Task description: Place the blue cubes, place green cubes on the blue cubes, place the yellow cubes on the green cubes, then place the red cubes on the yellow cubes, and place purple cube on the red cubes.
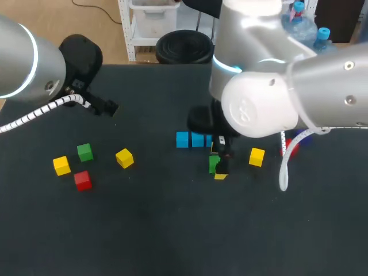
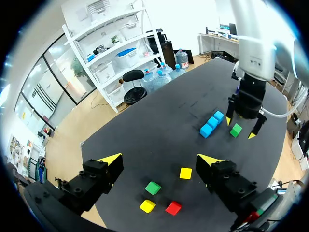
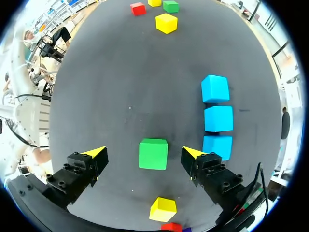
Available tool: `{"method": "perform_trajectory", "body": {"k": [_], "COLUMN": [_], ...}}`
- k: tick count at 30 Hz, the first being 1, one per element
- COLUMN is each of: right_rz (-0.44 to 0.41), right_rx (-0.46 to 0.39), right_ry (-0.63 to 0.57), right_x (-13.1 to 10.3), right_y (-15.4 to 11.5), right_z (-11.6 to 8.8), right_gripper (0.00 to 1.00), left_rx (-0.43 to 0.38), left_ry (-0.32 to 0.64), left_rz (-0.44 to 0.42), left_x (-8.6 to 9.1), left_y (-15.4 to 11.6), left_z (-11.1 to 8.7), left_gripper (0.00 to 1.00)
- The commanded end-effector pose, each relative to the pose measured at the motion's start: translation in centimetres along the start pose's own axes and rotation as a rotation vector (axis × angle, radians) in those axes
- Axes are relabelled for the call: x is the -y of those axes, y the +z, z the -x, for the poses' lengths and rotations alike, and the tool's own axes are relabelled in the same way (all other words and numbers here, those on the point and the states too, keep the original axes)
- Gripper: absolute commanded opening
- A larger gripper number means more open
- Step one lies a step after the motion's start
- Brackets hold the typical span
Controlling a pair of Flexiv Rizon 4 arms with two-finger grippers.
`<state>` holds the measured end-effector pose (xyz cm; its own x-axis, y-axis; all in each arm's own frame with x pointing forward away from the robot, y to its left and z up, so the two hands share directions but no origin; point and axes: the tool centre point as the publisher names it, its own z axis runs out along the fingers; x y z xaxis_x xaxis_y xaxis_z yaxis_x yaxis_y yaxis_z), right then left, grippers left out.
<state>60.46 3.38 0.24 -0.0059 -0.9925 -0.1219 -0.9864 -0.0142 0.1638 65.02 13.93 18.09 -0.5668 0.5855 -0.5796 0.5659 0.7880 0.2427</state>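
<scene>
Three blue cubes [image 1: 192, 140] lie in a row at mid-table, also seen as a blue row [image 3: 217, 118] beside my right gripper. A green cube [image 3: 153, 154] rests on the table between the spread fingers of my right gripper [image 3: 145, 153], and neither fingertip touches it. In the head view that right gripper [image 1: 217, 163] stands over the green cube [image 1: 214, 164], just in front of the blue row. My left gripper [image 2: 159, 160] hangs open and empty high above the table's left part; in the head view the left gripper [image 1: 104, 107] is at the back left.
A yellow cube [image 1: 257, 156] lies right of the green one. A red cube [image 1: 289, 148] is half hidden behind my right arm. At the front left sit a yellow cube [image 1: 61, 165], a green cube [image 1: 85, 152], a red cube [image 1: 83, 180] and another yellow cube [image 1: 124, 158].
</scene>
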Motion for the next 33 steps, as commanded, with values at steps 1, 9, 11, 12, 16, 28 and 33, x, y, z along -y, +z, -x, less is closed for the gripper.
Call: {"method": "perform_trajectory", "body": {"k": [1, 9, 11, 12, 16, 28, 33], "right_rz": [0.002, -0.010, -0.012, -0.012, -0.010, -0.019, -0.030], "right_rx": [-0.014, -0.032, -0.033, -0.032, -0.030, -0.038, -0.046], "right_ry": [0.002, -0.016, -0.017, -0.016, -0.012, -0.037, -0.061], "right_x": [0.7, 0.7, 0.7, 0.7, 0.7, 0.4, 0.0], "right_y": [0.8, 0.9, 1.0, 1.0, 1.0, -0.2, -1.4], "right_z": [0.1, 0.0, 0.0, 0.0, 0.0, 0.1, 0.4], "right_gripper": [0.92, 0.33, 0.18, 0.00, 0.00, 0.00, 0.00], "left_rx": [0.000, 0.000, 0.000, 0.000, 0.000, 0.000, 0.000], "left_ry": [0.001, 0.001, 0.001, 0.001, 0.001, 0.001, 0.001], "left_rz": [-0.004, -0.004, -0.004, -0.004, -0.004, -0.004, -0.004], "left_x": [-0.1, -0.1, -0.1, -0.1, -0.1, -0.1, -0.1], "left_y": [0.1, 0.1, 0.1, 0.1, 0.1, 0.1, 0.1], "left_z": [0.0, 0.0, 0.0, 0.0, 0.0, 0.0, 0.0], "left_gripper": [1.00, 1.00, 1.00, 1.00, 1.00, 1.00, 1.00]}}
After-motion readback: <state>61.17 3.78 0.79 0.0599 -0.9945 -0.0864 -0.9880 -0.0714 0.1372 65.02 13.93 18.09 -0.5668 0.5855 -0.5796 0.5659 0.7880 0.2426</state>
